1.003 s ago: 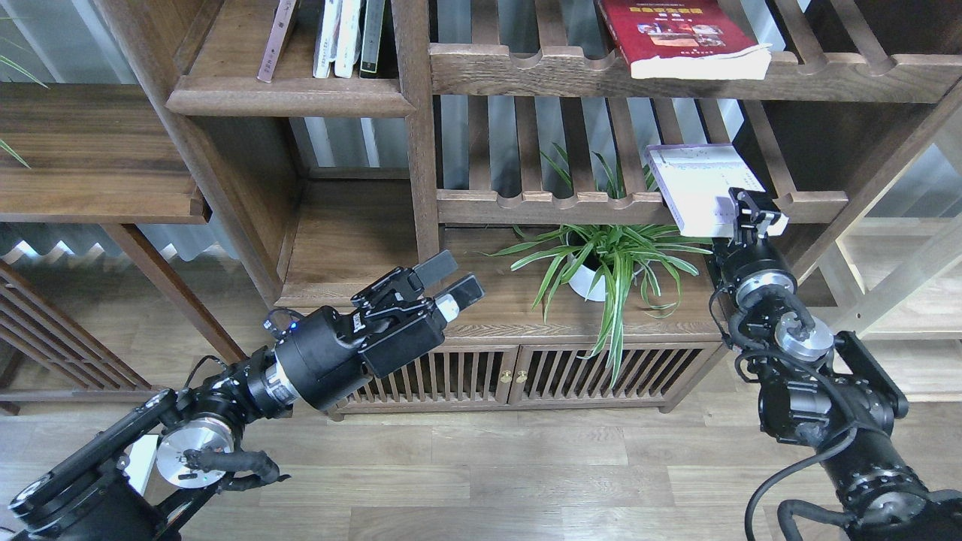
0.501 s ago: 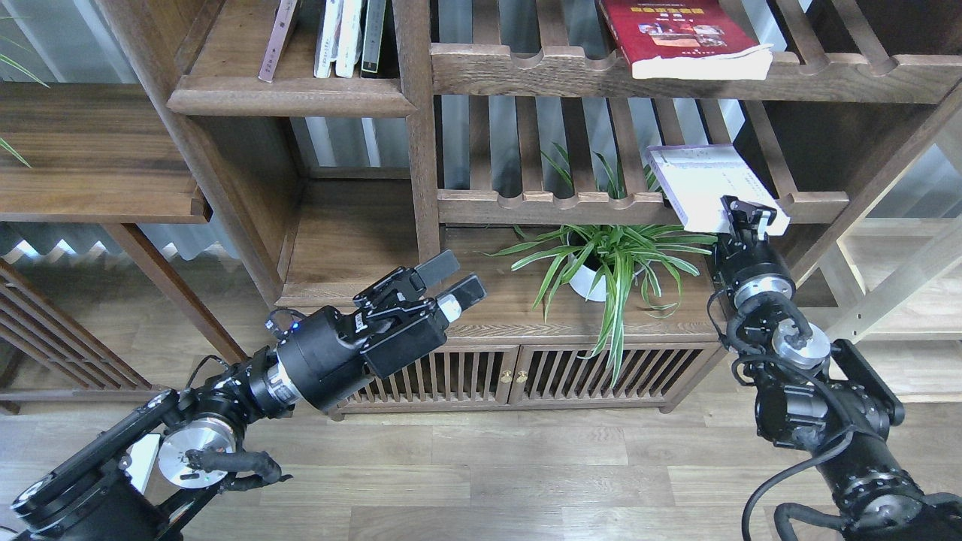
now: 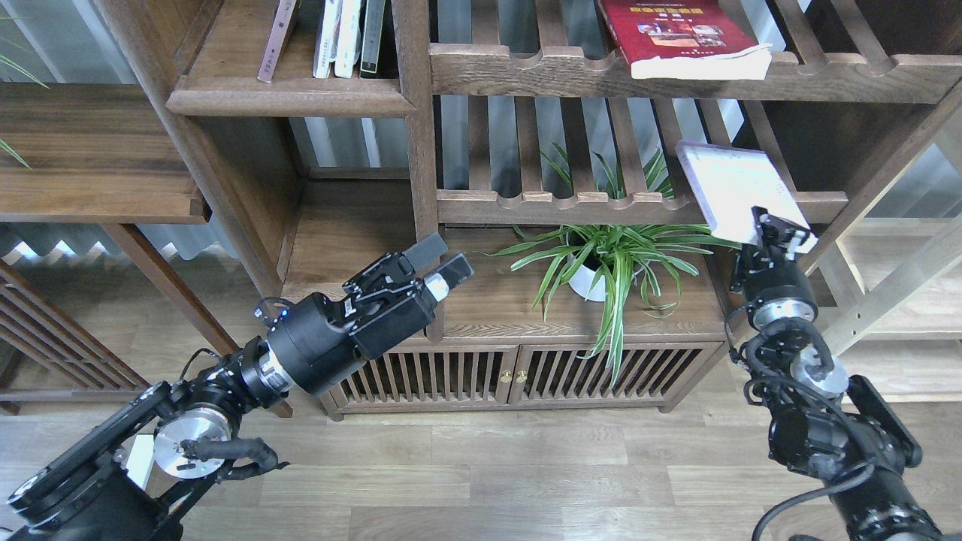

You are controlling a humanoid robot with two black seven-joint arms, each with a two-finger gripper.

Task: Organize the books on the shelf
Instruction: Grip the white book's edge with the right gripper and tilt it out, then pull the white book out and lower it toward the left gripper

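Bookcase of dark-brown wood, grain visible, with slatted shelves behind scalloped front rails; white book [image 3: 733, 188] (smooth matte cover, pale lavender band, flat rectangular slab) tilted at about 2 o'clock in the view, its lower corner clamped between the fingers of the right gripper [image 3: 779, 231], its upper part lying over the slatted shelf [image 3: 556, 204]; red book [image 3: 680, 34], glossy with yellow title and photos, white page block showing, lying flat on the upper slatted rail at 1 o'clock; solid shelf [image 3: 289, 96] with rounded moulded front edge at 11 o'clock, bearing several upright thin volumes [image 3: 342, 37]; left gripper [image 3: 440, 259], black and angular, at centre-left, its two flat fingers parted and holding nothing; spider plant [image 3: 612, 263] with long narrow leaves in a white rounded pot, between the grippers.
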